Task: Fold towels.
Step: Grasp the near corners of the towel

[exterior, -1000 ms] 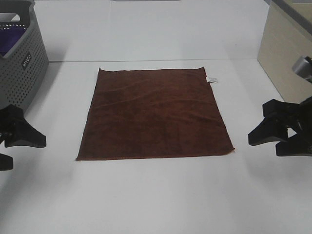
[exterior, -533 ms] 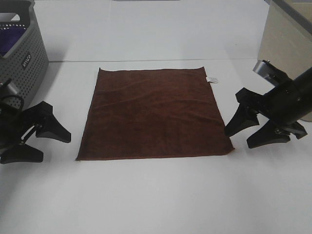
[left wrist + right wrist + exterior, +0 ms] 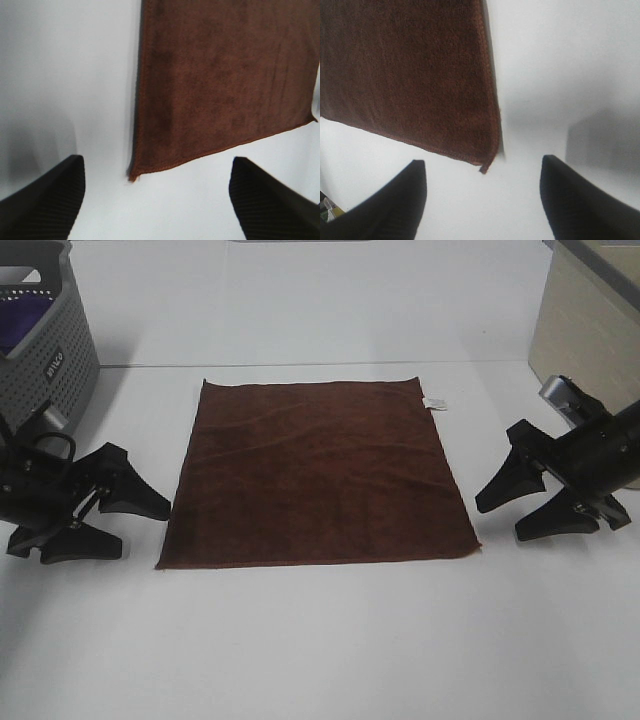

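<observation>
- Left gripper [image 3: 144, 532]: has moved in from the frame edge over the last second and now sits just beside the towel's near-left corner [image 3: 133, 175]. Jaws wide apart, holding nothing.
- Right gripper [image 3: 498, 523]: also came in, then backed off slightly in the last half second. It is near the near-right corner [image 3: 484, 167] but not touching. Jaws spread, empty.
- Towel [image 3: 315, 475]: has not moved, lies flat and unfolded mid-table [image 3: 320, 640]. White tag [image 3: 434, 402] at the far-right edge.
- Meaning: both arms look lined up for a near-corner pinch, so the first fold is not yet begun.
- Count: 1 towel, 1 tag, 2 grippers.
- Far: 1 grey perforated basket [image 3: 50, 380] at far left with 1 purple cloth [image 3: 20, 325] inside, and 1 beige box [image 3: 585, 350] at far right.
</observation>
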Controlling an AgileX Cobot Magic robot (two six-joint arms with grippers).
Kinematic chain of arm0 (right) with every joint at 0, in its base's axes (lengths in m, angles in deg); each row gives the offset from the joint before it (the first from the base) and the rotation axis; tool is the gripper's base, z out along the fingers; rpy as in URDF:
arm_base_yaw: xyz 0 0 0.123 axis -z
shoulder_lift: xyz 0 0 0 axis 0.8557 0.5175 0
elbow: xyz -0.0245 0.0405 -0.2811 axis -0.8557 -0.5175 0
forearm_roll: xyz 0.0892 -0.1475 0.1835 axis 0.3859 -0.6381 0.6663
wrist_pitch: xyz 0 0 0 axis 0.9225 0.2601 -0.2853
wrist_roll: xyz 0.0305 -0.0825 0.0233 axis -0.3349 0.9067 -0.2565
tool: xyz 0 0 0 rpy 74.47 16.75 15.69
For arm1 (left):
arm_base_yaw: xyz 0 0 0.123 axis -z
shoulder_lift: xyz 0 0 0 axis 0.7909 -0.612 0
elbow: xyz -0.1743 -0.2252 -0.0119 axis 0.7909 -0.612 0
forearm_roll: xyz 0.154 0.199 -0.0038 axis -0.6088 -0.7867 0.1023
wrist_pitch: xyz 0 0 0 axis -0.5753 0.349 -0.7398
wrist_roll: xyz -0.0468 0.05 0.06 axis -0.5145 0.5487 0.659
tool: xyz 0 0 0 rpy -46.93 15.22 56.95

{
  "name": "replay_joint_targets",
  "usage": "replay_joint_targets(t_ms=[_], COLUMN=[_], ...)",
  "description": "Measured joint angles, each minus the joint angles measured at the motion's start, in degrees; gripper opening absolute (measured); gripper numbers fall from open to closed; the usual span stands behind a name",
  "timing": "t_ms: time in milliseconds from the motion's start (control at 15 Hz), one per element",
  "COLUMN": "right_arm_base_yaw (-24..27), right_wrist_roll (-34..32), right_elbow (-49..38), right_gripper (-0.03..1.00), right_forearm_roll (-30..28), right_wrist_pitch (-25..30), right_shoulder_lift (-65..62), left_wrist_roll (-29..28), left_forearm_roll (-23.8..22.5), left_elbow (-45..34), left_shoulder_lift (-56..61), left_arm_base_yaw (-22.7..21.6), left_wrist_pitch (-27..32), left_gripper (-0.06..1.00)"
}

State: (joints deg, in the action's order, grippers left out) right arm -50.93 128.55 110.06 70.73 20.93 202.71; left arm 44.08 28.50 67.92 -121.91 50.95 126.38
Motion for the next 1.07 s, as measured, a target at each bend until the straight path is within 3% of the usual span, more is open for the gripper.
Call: replay_joint_targets(t_ms=[333, 533, 867, 933, 1000, 1067], right_arm_base_yaw=[0.11, -0.63, -8.94, -10.43, -11.17, -11.23], right_wrist_roll=[1.20, 2.75, 3.72, 2.86, 2.18, 1.43], right_elbow=[0.23, 0.40, 3.84, 4.87, 5.39, 5.39], right_gripper=[0.64, 0.64, 0.61, 0.58, 0.52, 0.44], right_forearm_roll=[0.23, 3.27, 7.33, 7.68, 7.85, 7.96], right_wrist_pitch=[-1.78, -0.86, 1.49, 1.43, 1.03, 0.52], right_shoulder_lift=[0.52, 4.07, 8.14, 8.77, 9.22, 9.40], left_wrist_roll=[2.81, 2.75, 1.66, 1.60, 1.43, 1.20], left_forearm_roll=[3.72, 5.73, 7.22, 7.68, 7.68, 7.56], left_elbow=[0.00, 1.60, 4.93, 5.04, 5.04, 5.04], left_shoulder_lift=[-2.46, -4.64, -6.76, -6.88, -7.05, -7.45], left_arm_base_yaw=[0.17, 2.52, 8.19, 8.77, 8.94, 8.94], left_wrist_pitch=[0.06, 1.49, 1.60, 1.20, 0.29, -0.97], left_gripper=[0.75, 0.75, 0.74, 0.72, 0.63, 0.47])
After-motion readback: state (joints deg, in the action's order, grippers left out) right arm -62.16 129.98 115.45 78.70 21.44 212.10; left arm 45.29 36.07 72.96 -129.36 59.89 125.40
